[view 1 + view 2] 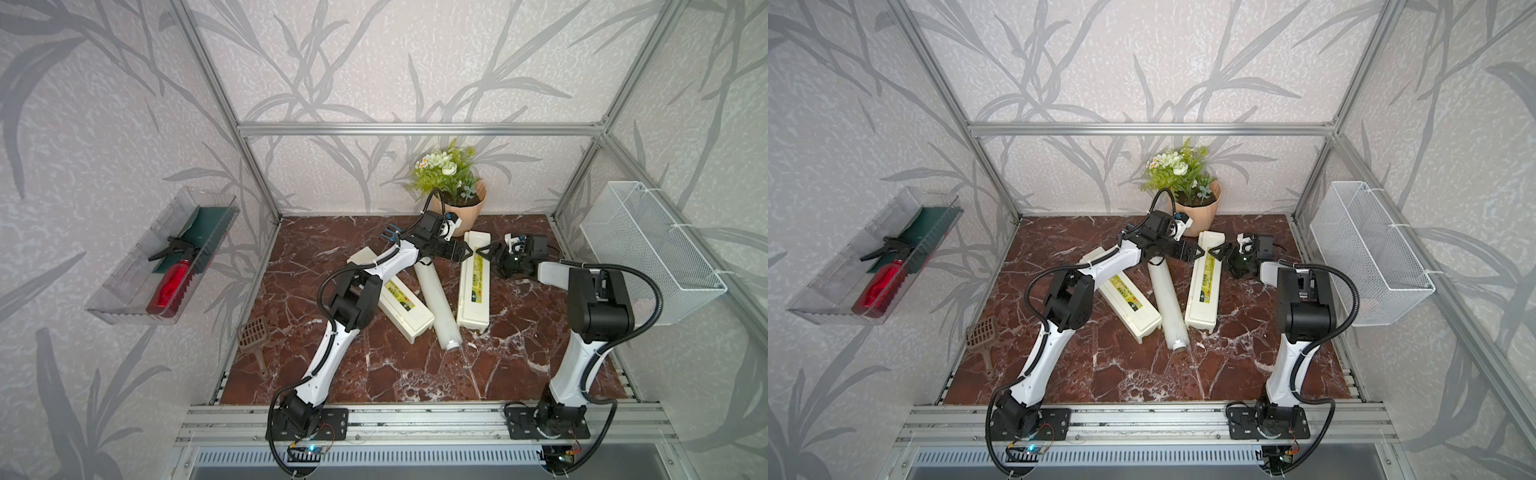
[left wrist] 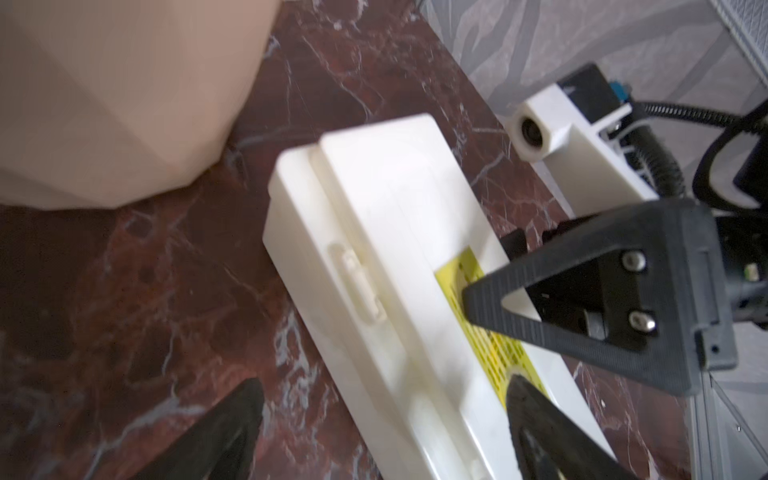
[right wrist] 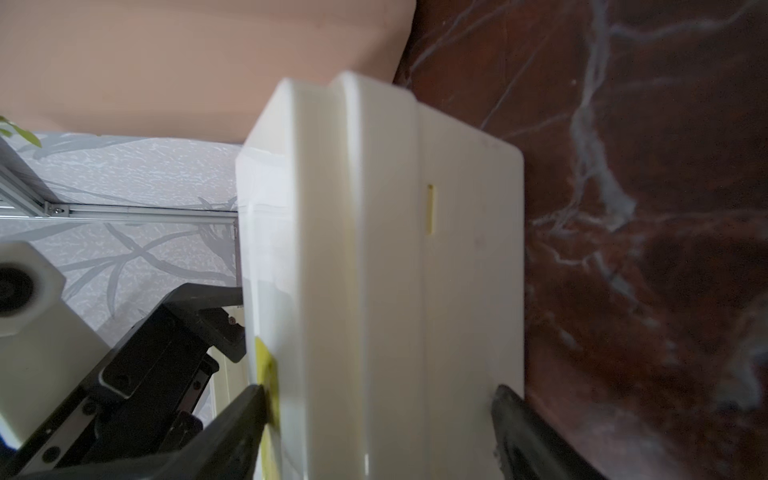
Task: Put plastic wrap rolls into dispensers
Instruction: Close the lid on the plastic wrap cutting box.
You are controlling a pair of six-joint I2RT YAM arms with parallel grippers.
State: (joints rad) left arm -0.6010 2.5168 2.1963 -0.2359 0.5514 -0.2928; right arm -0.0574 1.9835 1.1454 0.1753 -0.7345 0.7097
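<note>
Both tools meet almost tip to tip over the far end of the right dispenser, close to the flower pot. The left tool has its jaws spread wide, one finger out over the bare tabletop and the other above the yellow-green label. It holds nothing. The right tool straddles the same box with its jaws about as wide as the box. I cannot tell whether it is pressing on it or only bracketing it.

By my reckoning the job is at most half done. One roll lies loose on the tabletop, slanting between the right dispenser and the left dispenser. Both lids look shut. I see no second roll, and I cannot tell whether it is inside a box.

The roll is a long, slim, milky-white cylinder, roughly as long as the boxes. A short tube end pokes out at its near end.
</note>
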